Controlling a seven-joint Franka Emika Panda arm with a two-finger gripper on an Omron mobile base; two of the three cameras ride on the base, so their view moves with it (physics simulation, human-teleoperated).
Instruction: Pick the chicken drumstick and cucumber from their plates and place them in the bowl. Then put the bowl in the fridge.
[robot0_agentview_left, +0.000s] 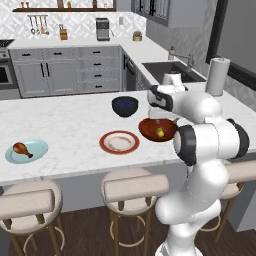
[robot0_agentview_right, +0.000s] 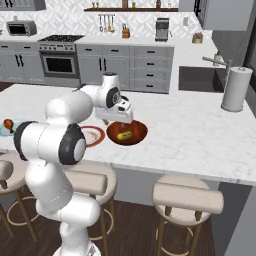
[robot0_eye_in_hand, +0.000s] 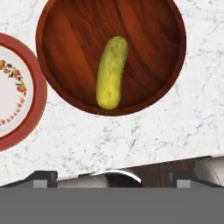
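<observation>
Cucumber (robot0_eye_in_hand: 112, 72): yellow-green, stubby, lying loose inside reddish-brown bowl (robot0_eye_in_hand: 65, 52), near its middle; also seen as a small yellow spot in bowl from both base views.
Bowl: on white marble island counter (robot0_agentview_left: 65, 125), just beside red-rimmed plate (robot0_agentview_left: 119, 142), apart from it by a thin strip of marble.
Red-rimmed plate: cream centre, small red and yellow fruit-like motifs around inner ring; nothing on it.
Chicken drumstick (robot0_agentview_left: 22, 149): on pale blue plate (robot0_agentview_left: 37, 148), far left of counter, well apart from bowl.
Gripper (robot0_agentview_right: 114, 120): above bowl, pointing down, holding nothing; fingertips (robot0_eye_in_hand: 40, 178) wide apart at lower corners of hand view.
Dark navy bowl (robot0_agentview_left: 125, 106): behind bowl.
Paper towel roll (robot0_agentview_right: 236, 89): upright near sink (robot0_agentview_right: 200, 79).
Writing, brands, labels: none legible anywhere.
</observation>
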